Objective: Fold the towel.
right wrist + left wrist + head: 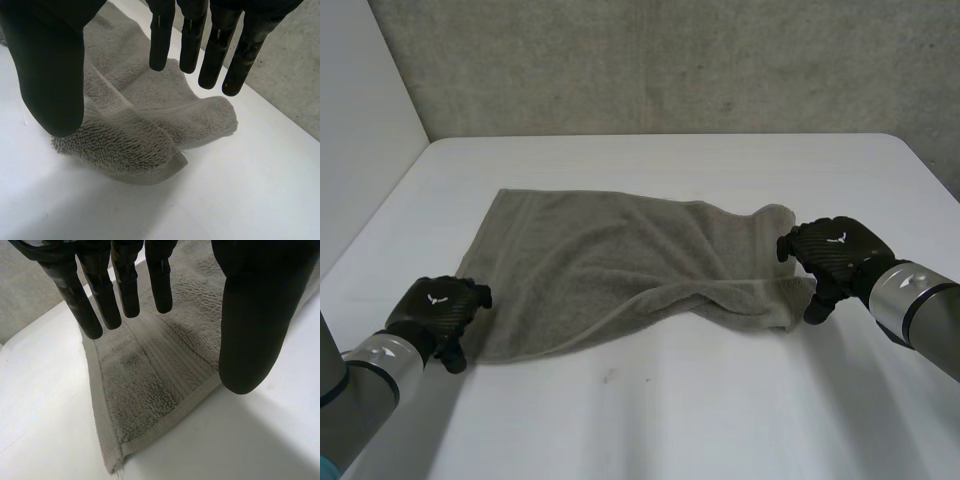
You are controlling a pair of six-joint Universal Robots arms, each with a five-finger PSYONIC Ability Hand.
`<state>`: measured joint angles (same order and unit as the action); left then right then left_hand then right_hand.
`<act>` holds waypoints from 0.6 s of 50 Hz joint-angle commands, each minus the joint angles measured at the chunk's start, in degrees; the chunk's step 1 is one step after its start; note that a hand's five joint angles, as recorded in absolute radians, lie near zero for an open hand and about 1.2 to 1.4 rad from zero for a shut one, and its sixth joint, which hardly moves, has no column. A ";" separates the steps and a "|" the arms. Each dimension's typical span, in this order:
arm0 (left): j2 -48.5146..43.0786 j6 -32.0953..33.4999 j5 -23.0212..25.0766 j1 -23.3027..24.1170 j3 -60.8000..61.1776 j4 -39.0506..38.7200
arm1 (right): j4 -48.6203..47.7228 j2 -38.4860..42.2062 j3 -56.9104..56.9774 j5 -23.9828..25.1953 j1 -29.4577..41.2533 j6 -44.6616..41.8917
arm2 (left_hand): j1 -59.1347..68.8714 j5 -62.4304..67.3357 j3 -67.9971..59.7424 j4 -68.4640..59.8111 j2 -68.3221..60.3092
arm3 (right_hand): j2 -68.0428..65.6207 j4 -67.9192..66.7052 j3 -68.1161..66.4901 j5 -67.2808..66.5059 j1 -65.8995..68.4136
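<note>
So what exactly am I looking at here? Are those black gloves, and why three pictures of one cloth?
Those are a robot's two mechanical hands, not gloves. The wide picture comes from a camera behind its arms: the left hand is at a near corner of a grey towel on the white table, the right hand at its rumpled opposite end. The other two come from wrist cameras looking along each palm. Both hands have straight fingers over the towel and hold nothing.
</note>
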<state>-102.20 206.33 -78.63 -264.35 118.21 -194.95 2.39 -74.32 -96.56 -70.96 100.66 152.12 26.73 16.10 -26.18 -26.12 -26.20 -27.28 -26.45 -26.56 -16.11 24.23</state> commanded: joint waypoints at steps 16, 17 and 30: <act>-4.85 0.12 -0.03 -0.03 -0.70 -3.33 | -1.87 1.11 -1.44 -0.05 0.15 -0.16 | 4.00 4.63 -4.55 -4.61 -4.53 | 0.04 -0.80 -0.68 -1.13 3.01; -4.85 0.12 -0.03 -0.03 -0.70 -3.34 | -1.87 1.37 -1.35 -0.05 0.24 -0.25 | 4.00 4.63 -4.56 -4.62 -4.53 | 0.04 -0.80 -0.68 -1.13 3.01; -10.12 0.47 -0.03 0.06 -4.39 -6.06 | -1.87 1.64 -1.44 -0.05 0.24 -0.34 | 6.02 6.65 -6.57 -6.63 -6.55 | 0.04 -0.80 -0.68 -1.13 3.01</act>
<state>-109.87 206.65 -78.65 -264.36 115.53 -200.58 0.52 -72.71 -97.99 -71.02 100.90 151.79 27.03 17.50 -27.42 -27.48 -27.48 -27.28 -26.45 -26.56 -16.10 24.23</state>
